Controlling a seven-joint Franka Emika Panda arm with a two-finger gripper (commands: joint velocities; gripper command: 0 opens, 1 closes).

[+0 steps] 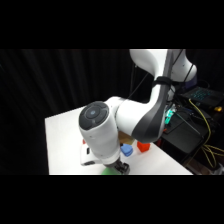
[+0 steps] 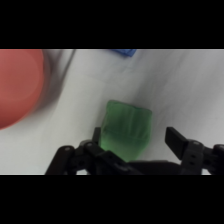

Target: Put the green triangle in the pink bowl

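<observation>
Side view: the arm reaches low over the table (image 1: pixel 60 145), its bulk partly hiding the gripper; a sliver of green shows at 6 o'clock beneath it, a blue block (image 1: pixel 127 150) and a red block (image 1: pixel 143 146) just behind.

Wrist view: the gripper (image 2: pixel 132 140) is spread, fingers either side of the triangle (image 2: pixel 126 130), which probably lies on the table, positioned for a pinch. The bowl (image 2: pixel 19 86) sits at 10 o'clock, apart, awaiting delivery.

green triangle (image 2: pixel 126 131) between fingers (image 2: pixel 177 139), pink bowl (image 2: pixel 17 85) apart (leftward)
</observation>
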